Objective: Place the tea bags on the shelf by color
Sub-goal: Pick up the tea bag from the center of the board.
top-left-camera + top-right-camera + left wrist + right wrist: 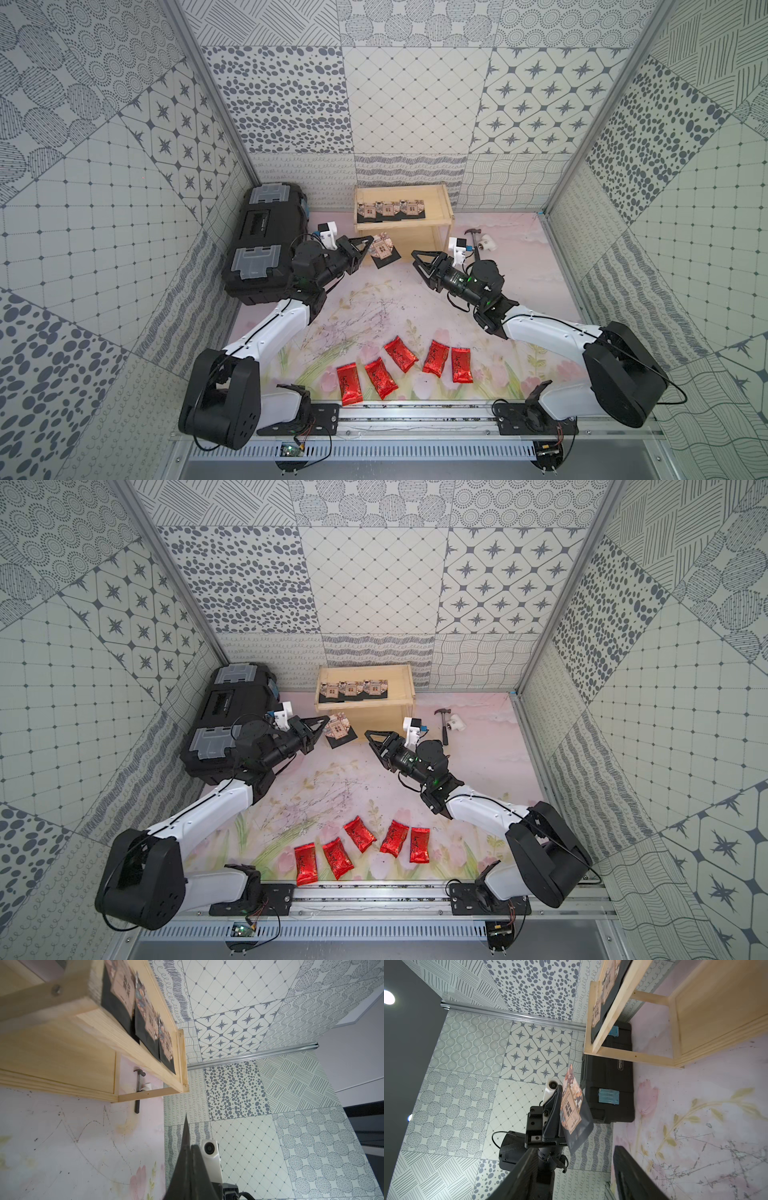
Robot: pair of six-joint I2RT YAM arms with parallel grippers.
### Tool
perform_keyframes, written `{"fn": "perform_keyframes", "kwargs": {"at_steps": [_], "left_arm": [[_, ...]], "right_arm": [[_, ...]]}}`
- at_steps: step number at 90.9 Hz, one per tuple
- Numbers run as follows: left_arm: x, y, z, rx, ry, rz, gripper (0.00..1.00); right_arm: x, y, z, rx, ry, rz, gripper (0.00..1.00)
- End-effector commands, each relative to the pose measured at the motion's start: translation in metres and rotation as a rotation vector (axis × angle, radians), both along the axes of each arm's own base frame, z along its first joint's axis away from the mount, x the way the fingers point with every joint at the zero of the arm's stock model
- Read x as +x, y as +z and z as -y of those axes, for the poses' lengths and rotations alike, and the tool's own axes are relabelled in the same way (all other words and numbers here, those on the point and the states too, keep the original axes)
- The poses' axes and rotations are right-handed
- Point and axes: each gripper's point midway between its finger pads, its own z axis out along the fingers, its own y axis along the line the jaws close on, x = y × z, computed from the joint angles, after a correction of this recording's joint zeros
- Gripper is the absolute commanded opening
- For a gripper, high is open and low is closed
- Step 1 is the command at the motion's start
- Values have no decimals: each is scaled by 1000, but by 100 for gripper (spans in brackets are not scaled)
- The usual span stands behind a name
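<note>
My left gripper (369, 242) is shut on the edge of a black tea bag (383, 250) with a beige house picture, held above the mat in front of the shelf's left end. The right wrist view shows this tea bag (576, 1111) hanging from those shut fingers. The pale wooden shelf (440, 208) stands at the back, with three black tea bags (388, 208) in a row on its top tier. Several red foil tea bags (401, 354) lie along the front of the mat. My right gripper (419, 266) is open and holds nothing, just right of the held tea bag.
A black toolbox (266, 245) with grey latches lies at the back left, close behind the left arm. A small hammer (473, 241) and a white fitting (487, 243) lie right of the shelf. Patterned walls close in three sides.
</note>
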Motion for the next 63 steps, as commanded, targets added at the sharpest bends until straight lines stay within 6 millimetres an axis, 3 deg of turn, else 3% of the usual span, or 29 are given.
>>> {"fn": "perform_keyframes", "kwargs": {"at_steps": [1,26,46,63], "left_arm": [[17,46,6,-169,30,120,0],[24,50,18,-210,4,142,0],[25,50,22,-226,-10,143,0],[22,48,23,-229,-14,141,0]], "right_arm": [[5,30,-10,99,12,55,64],[22,39,-27,155,31,65,63],[33,49,-40,183,55,102,43],[41,47,-35,187,27,102,30]]}}
